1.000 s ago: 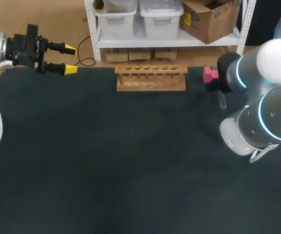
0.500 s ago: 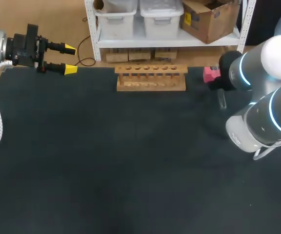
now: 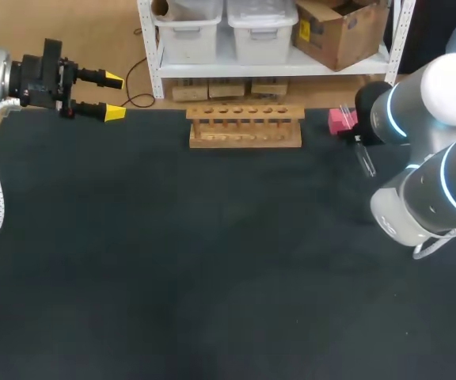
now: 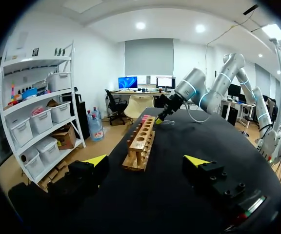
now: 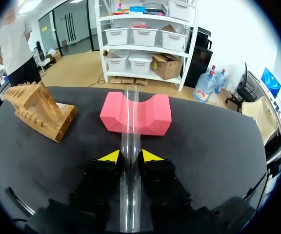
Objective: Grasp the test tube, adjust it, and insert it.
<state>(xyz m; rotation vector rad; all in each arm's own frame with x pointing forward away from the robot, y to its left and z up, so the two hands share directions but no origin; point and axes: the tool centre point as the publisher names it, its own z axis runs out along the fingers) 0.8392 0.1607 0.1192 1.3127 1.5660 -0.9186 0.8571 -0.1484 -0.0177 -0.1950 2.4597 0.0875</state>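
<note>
My right claw (image 5: 130, 156) is closed narrowly on the test tube (image 5: 130, 126). Its two yellow tips press the clear glass from either side. The tube runs straight out ahead of the claw and also back beneath it, so the grip falls partway along its length. Just ahead of the claw sits a pink foam block (image 5: 152, 117) with a notch cut in its upper face. The tube's far end lines up with that notch, but I cannot tell whether the glass touches the foam. Ahead of the claw and off to one side stands the wooden rack (image 5: 38, 109), well apart from the tube. It has a row of round holes along its top board.

From the head camera, the right arm (image 3: 418, 119) comes in along the far right of the dark bench (image 3: 172, 261). The tube shows as a thin slanted line beside that arm, near the pink block.

My left claw (image 4: 146, 161) is spread wide and holds nothing. It sits at the far left edge of the bench, with its fingers pointing along the back edge toward the rack. The rack lies straight ahead of this claw and well apart from it, seen end on. The pink block and the right claw are beyond the rack's far end.
</note>
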